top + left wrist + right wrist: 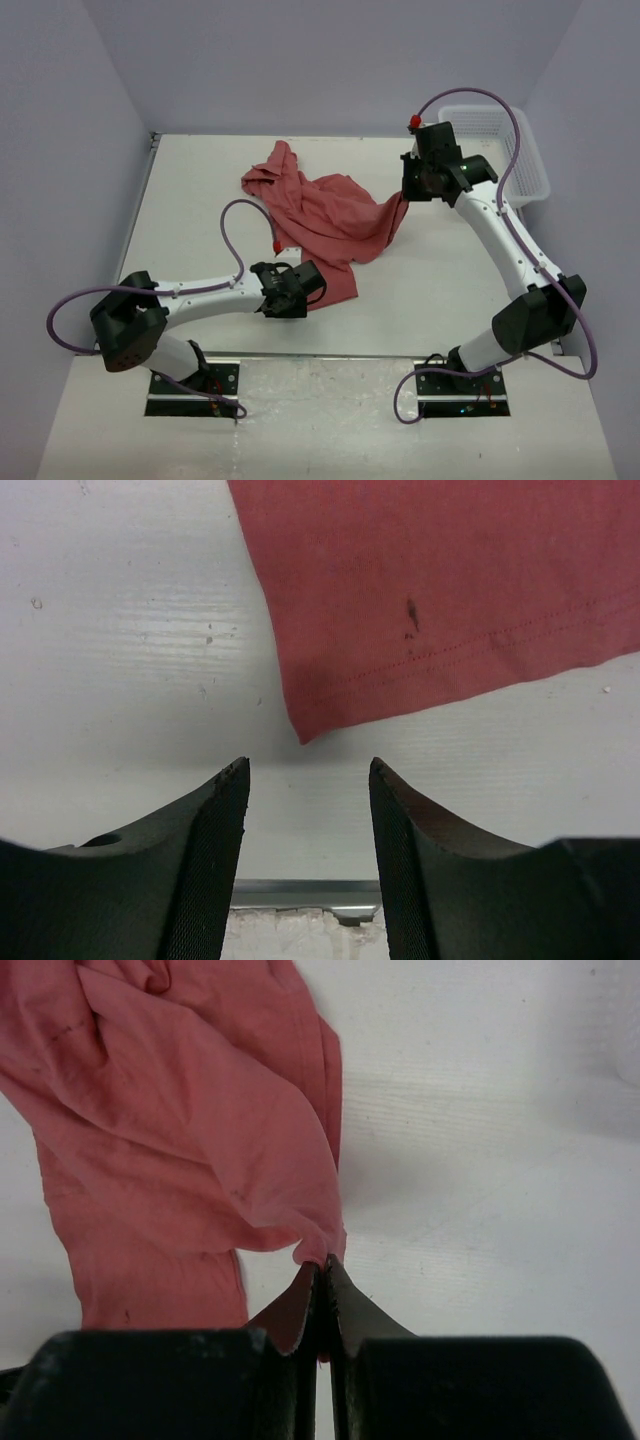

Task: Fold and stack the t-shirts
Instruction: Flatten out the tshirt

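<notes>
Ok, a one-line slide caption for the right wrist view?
Right gripper shut on a pinched fold of the red t-shirt, cloth trailing across the white table.

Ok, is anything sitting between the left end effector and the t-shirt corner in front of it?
Nothing visible. In the left wrist view the left end effector stands open, facing the hem corner of the t-shirt, with only bare table between them.

Overhead rear view; wrist close-ups, t-shirt (330, 215) common
</notes>
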